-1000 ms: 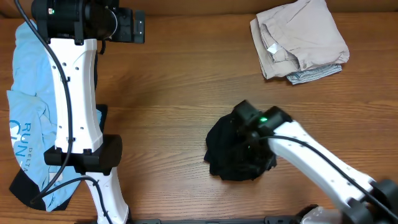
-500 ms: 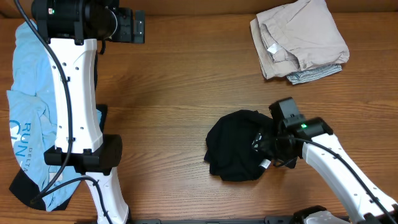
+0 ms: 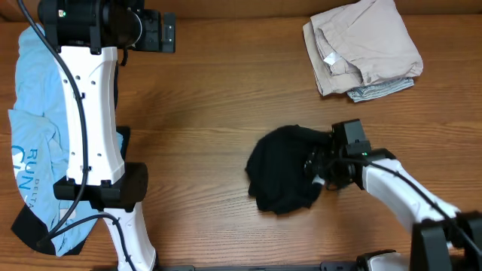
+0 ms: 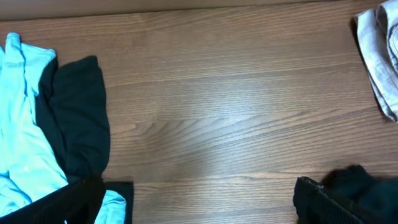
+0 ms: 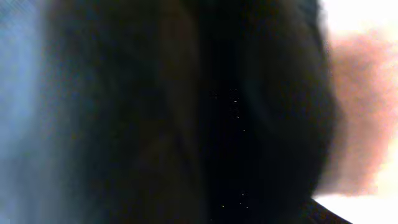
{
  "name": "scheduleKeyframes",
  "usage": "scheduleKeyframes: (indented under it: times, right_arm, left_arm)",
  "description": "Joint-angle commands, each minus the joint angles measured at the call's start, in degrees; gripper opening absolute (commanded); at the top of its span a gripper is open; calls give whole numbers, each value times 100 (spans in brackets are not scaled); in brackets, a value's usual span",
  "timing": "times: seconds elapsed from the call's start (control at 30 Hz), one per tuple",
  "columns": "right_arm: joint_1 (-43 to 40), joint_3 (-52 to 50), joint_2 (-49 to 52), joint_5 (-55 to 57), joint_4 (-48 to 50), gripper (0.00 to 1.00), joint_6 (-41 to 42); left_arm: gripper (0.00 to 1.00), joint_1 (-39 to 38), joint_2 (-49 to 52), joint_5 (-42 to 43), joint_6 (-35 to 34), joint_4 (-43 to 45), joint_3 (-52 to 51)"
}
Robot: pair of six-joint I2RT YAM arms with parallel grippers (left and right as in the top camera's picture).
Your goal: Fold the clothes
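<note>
Right gripper (image 3: 319,164): pressed into right edge of crumpled black garment (image 3: 280,170), mid-table; whether jaws are apart or together cannot be told, since the wrist view is a dark blur. Left gripper (image 3: 157,31): fingers wide apart, holding nothing. Light blue T-shirt (image 3: 26,128): left table edge. Beige folded pile (image 3: 369,41): far right corner.

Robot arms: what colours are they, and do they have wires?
Both are white tubes with chunky black joints. The left arm has thin black cables running along it and a green light on its black end. The right arm has a black cable and a green light too.
</note>
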Motion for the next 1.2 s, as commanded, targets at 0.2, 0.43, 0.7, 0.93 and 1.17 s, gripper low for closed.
scheduleKeyframes:
  times: [0.2, 0.43, 0.7, 0.93, 1.17]
  right_arm:
    - [2, 1106, 1038, -151, -444, 72, -1108]
    - [2, 2544, 1038, 20, -2201, 80, -1379]
    - [4, 2785, 1045, 103, -3366, 84, -461]
    - [9, 1449, 1051, -59, -2214, 80, -133]
    - [111, 557, 1051, -514, -815, 64, -284]
  left_arm:
    - [100, 11, 0, -33, 127, -7, 0]
    - [100, 11, 13, -33, 127, -11, 0]
    - [100, 11, 15, -33, 127, -26, 0]
    - [100, 11, 15, -35, 129, -22, 0]
    - [100, 11, 17, -33, 129, -22, 0]
